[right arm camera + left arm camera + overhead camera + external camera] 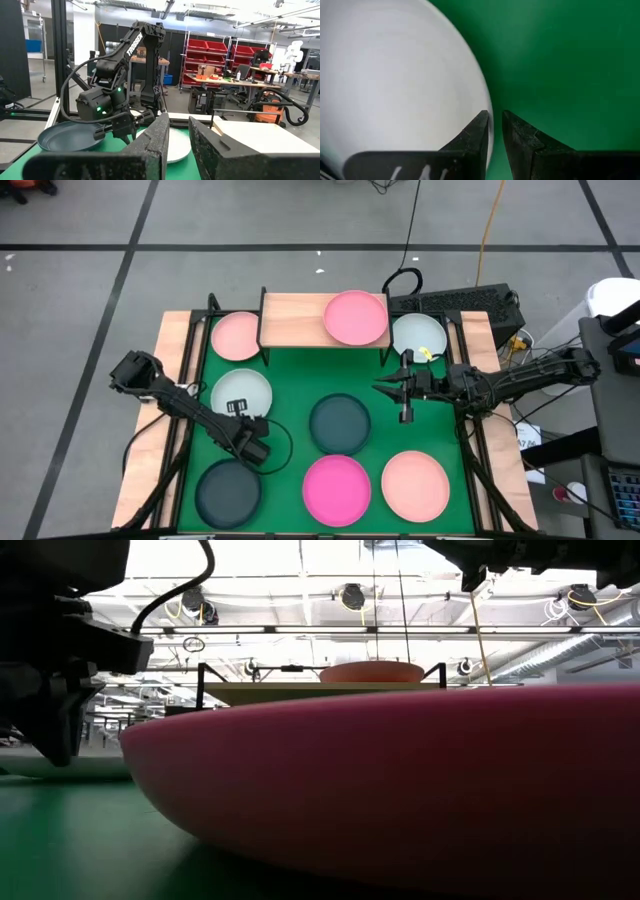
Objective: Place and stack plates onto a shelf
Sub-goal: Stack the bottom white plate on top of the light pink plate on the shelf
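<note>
The light-wood shelf (300, 320) stands at the mat's far side with a rose plate (355, 317) on its right half. A light pink plate (237, 335) lies beside its left end. On the green mat lie two mint-white plates (241, 393) (418, 335), two dark teal plates (340, 423) (228, 492), a magenta plate (337, 488) and a peach plate (415, 484). My left gripper (238, 407) is down at the left mint-white plate's near rim. My right gripper (382, 388) hovers in front of the shelf's right end, holding nothing, fingers a narrow gap apart. My left gripper (495, 125) comes from above, pointing down, at the near-right rim (487, 107) of the left mint-white plate. One finger (477, 137) stands over the plate's inside and the other (520, 137) outside it, with the rim in the narrow gap between them. The plate's bottom (60, 768) lies on the mat.
Wooden strips (180, 380) edge the mat on both sides. A keyboard (460, 302) and cables lie behind the shelf. In the low view the magenta plate (400, 790) fills the foreground. Bare mat shows between the shelf and the middle teal plate.
</note>
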